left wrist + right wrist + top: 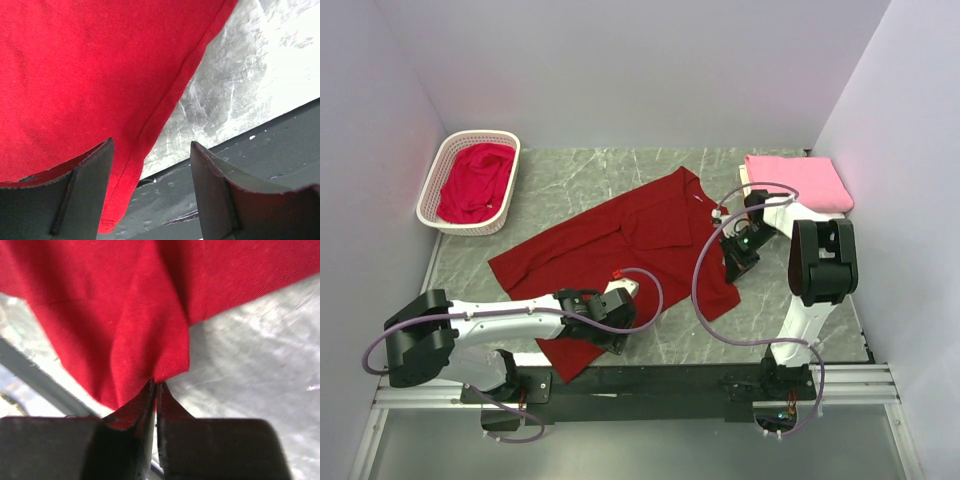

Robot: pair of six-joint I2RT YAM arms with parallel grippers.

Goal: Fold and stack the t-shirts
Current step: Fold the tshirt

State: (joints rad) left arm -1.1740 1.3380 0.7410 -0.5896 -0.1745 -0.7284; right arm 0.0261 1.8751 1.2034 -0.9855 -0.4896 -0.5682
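A large dark red t-shirt lies spread slantwise across the marble table. My left gripper is open at the shirt's near hem; in the left wrist view the hem corner hangs between the jaws by the left finger. My right gripper is shut on a corner of the dark red shirt at its right side, close above the table. A brighter crimson shirt lies in the basket. A folded pink shirt sits on a white one at the back right.
The white lattice basket stands at the back left. The black rail runs along the table's near edge, just under my left gripper. White walls close in the table on three sides.
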